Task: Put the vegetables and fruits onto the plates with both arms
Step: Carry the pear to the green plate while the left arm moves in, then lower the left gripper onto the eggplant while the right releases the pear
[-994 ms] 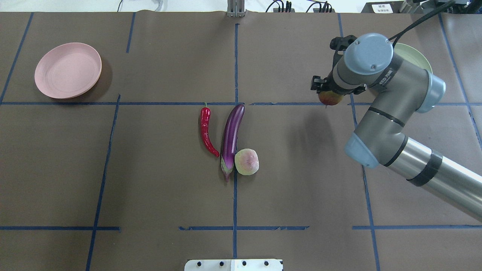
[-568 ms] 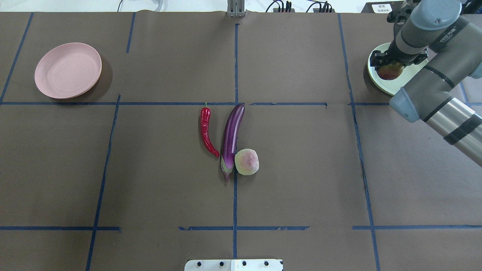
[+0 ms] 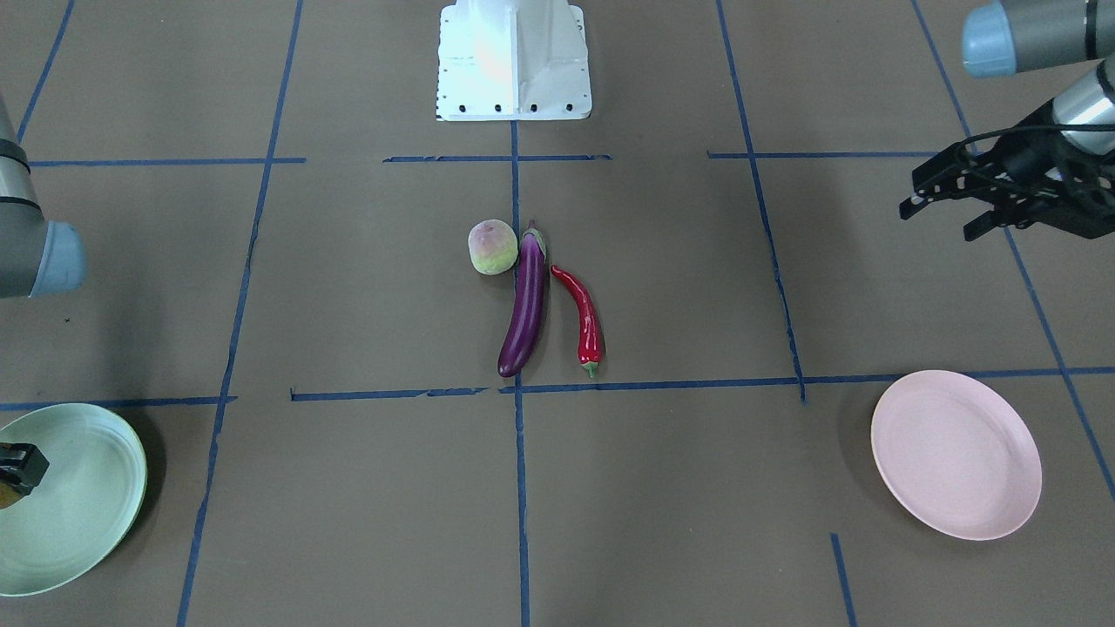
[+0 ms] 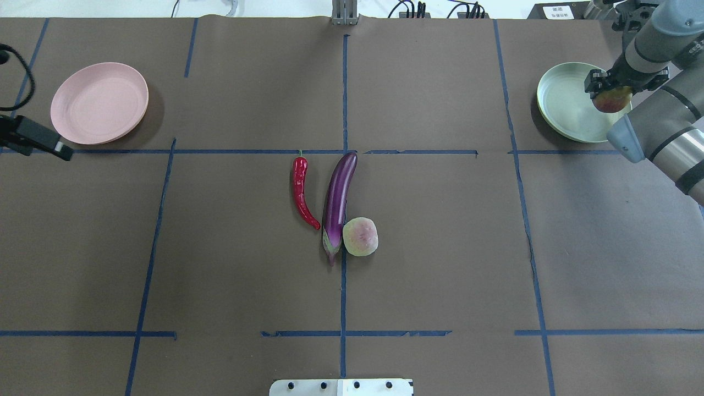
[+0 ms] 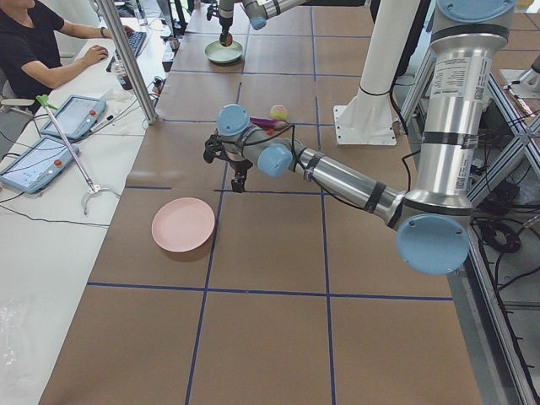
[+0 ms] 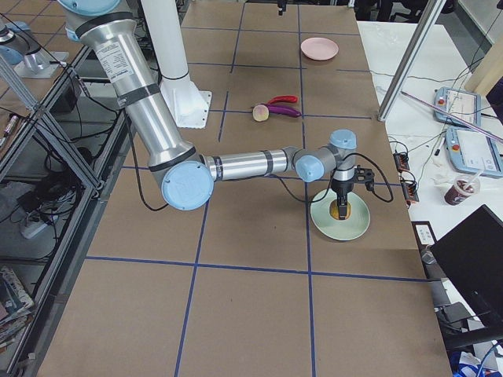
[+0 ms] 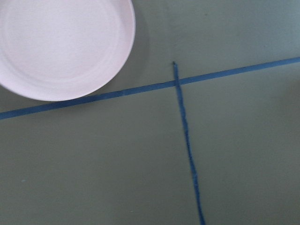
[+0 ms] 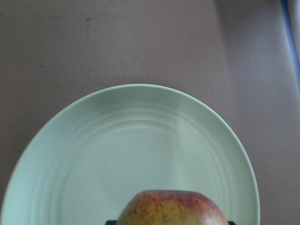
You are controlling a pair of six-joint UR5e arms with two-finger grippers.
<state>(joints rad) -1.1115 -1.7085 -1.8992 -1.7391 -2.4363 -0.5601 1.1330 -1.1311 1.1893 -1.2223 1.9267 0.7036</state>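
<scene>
My right gripper (image 4: pixel 610 92) is shut on the yellow-green and red fruit (image 4: pixel 612 101) and holds it over the right side of the pale green plate (image 4: pixel 561 102). The right wrist view shows the fruit (image 8: pixel 173 208) just above the plate (image 8: pixel 136 140). My left gripper (image 3: pixel 939 222) is open and empty, above the table beside the pale pink plate (image 3: pixel 956 453). The purple eggplant (image 4: pixel 338 201), the red chili (image 4: pixel 301 192) and the pale green fruit (image 4: pixel 360 236) lie close together at the table's middle.
The white base block (image 3: pixel 514 57) stands at the robot's edge of the table. Blue tape lines cross the brown table cover. A seated operator (image 5: pixel 38 46) and tablets are beside the table's far side.
My right arm has carried the fruit from the middle right of the table to over the green plate. My left gripper has come into the overhead view at the left edge.
</scene>
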